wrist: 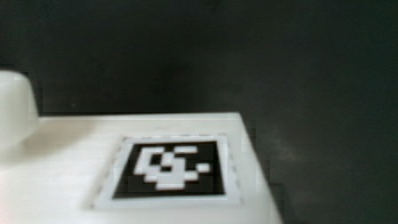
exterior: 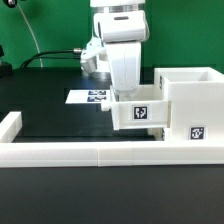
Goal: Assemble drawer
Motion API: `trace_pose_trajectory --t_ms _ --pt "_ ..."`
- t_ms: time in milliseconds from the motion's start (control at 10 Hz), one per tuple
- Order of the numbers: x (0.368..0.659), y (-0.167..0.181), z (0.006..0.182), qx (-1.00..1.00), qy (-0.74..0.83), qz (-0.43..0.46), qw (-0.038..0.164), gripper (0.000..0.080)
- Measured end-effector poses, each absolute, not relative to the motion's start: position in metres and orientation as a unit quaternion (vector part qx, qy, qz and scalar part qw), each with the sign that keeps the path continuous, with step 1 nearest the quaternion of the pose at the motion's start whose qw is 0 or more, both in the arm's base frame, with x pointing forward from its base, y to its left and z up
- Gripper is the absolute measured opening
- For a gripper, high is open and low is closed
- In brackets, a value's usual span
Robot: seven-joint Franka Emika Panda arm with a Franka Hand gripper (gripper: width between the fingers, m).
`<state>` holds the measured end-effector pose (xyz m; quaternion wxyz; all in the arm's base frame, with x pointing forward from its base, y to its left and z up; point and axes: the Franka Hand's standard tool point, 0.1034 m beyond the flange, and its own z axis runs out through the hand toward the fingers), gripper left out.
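The tall white hollow box [exterior: 190,100] stands at the exterior view's right, with a tag [exterior: 197,133] low on its front. A small white tray [exterior: 140,112] with a black-and-white tag sits against the box's left side. My gripper [exterior: 128,97] comes down onto the tray from above. Its fingertips are hidden behind the tray's wall and it appears to be shut on that wall. In the wrist view the tray's tagged white face [wrist: 173,170] fills the lower part, with a rounded white part [wrist: 15,100] beside it. The second tray is partly in view, shut in the box below the first.
The marker board [exterior: 95,97] lies flat on the black table behind my arm. A low white wall [exterior: 90,152] runs along the table's near edge and turns up at the exterior view's left [exterior: 10,125]. A black cable hangs at the back left.
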<state>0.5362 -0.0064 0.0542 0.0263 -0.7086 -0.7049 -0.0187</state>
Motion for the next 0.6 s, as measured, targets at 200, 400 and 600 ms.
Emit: trace_pose_trajectory --t_ms 200,400,600 --pt "0.5364 -0.0053 0.0544 -0.711 -0.702 -0.019 0.026 0.0044" --pt "0.5370 -0.0032 0.0545 -0.724 -0.689 -0.018 0.024 0.0044" --pt "0.5376 -0.0007 0.0548 -0.732 -0.681 -0.019 0.024 0.0044"
